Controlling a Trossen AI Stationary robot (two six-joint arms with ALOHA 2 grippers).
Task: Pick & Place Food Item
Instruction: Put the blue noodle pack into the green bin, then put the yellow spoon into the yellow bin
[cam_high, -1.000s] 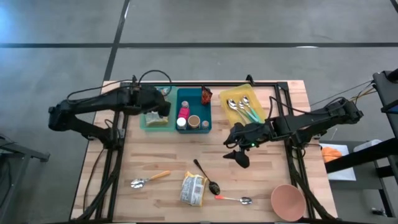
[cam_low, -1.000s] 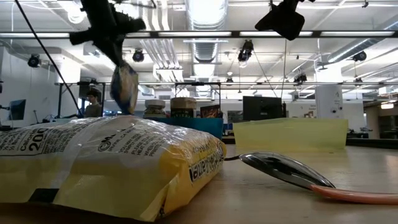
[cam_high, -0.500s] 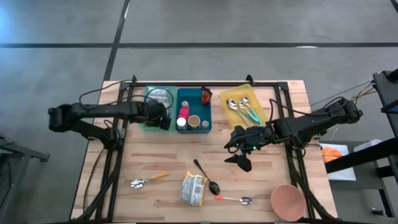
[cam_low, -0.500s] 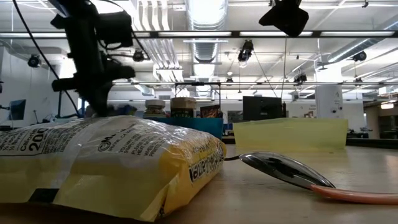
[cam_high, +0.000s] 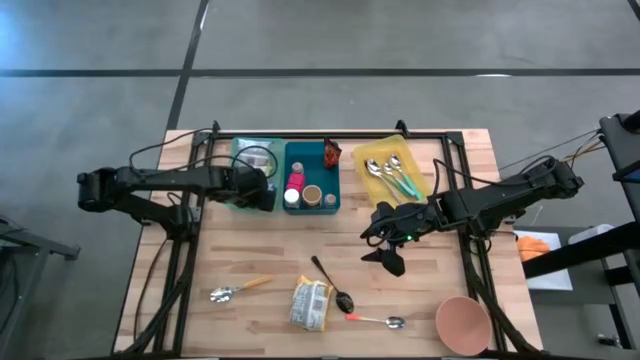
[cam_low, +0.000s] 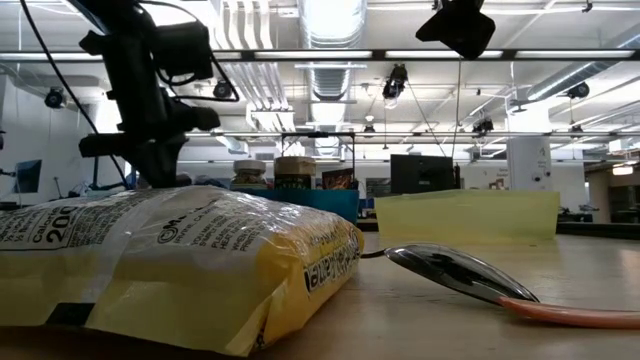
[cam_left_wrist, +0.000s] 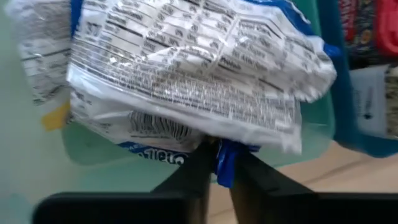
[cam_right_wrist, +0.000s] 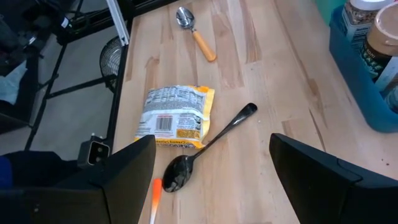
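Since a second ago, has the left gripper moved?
Yes. The left gripper has dropped with its snack bag into the green bin, left of the blue bin.

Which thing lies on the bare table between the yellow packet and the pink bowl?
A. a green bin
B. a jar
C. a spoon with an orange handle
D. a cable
C: in the high view a spoon with an orange handle lies on the table between the yellow packet and the pink bowl.

Left gripper (cam_high: 262, 193) sits low at the far left, fingers nearly closed; right gripper (cam_high: 392, 257) hovers mid-table, wide open.
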